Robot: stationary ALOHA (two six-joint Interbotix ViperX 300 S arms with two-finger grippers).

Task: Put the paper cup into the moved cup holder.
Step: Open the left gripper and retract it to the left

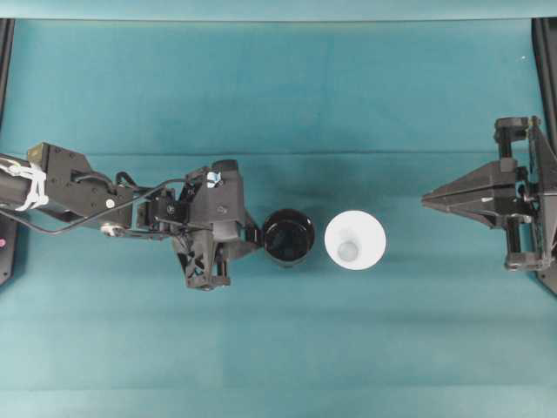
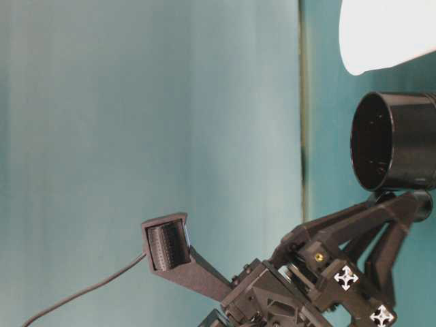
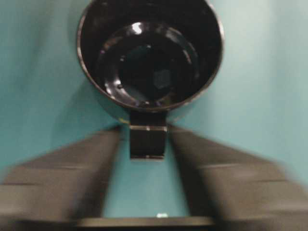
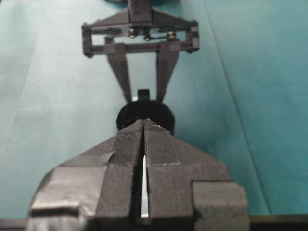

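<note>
The black cup holder (image 1: 288,236) stands upright mid-table, its small handle pointing left. Right beside it, a little apart, the white paper cup (image 1: 355,241) stands with its mouth up. My left gripper (image 1: 253,233) is open, one finger on each side of the handle (image 3: 148,139), with teal cloth showing between finger and handle. In the left wrist view the holder (image 3: 150,53) fills the top, dark and empty inside. My right gripper (image 1: 426,200) is shut on nothing, far right of the paper cup and pointing toward it. In the right wrist view its closed fingertips (image 4: 145,122) hide most of the cups.
Teal cloth (image 1: 278,87) covers the whole table. Black frame rails stand at the far left edge (image 1: 4,52) and the far right edge (image 1: 548,52). A cable (image 1: 52,228) trails along the left arm. The table-level view shows the paper cup (image 2: 388,34) next to the holder (image 2: 395,139).
</note>
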